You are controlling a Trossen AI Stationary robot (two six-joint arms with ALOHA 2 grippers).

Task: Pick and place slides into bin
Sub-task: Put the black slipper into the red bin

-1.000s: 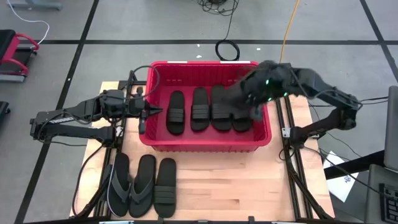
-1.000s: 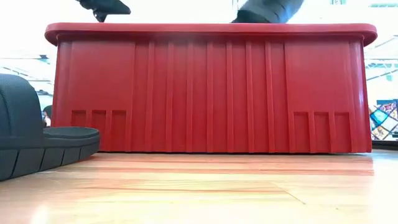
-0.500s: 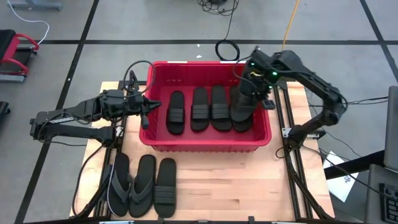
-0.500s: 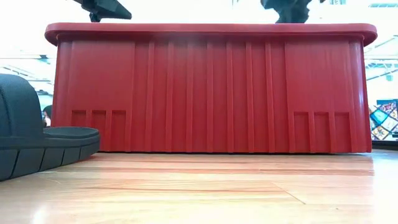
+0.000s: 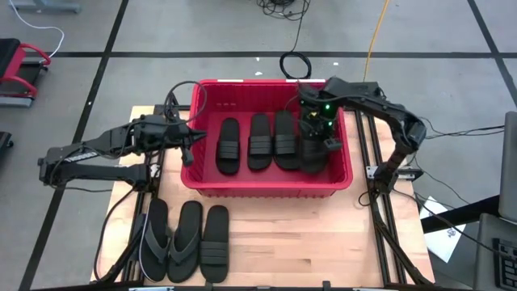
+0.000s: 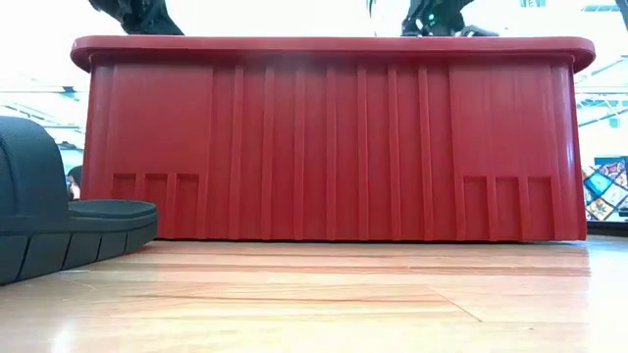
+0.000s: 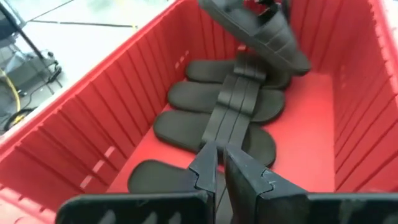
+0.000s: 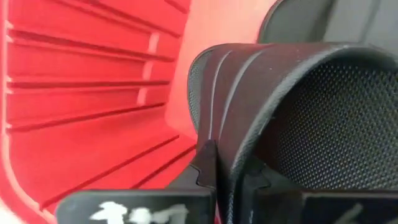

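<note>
The right gripper (image 5: 323, 139) had swung down into the bin (image 5: 266, 187), pinching a slide's (image 8: 280, 106) band — release came next; left gripper (image 7: 221, 167) pressed together, empty

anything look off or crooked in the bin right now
One thing: the fifth slide at the right end of the bin is not flat like the four lying side by side. It hangs tilted above them, its band pinched in the shut right gripper. Nothing looks spilled or damaged.
</note>
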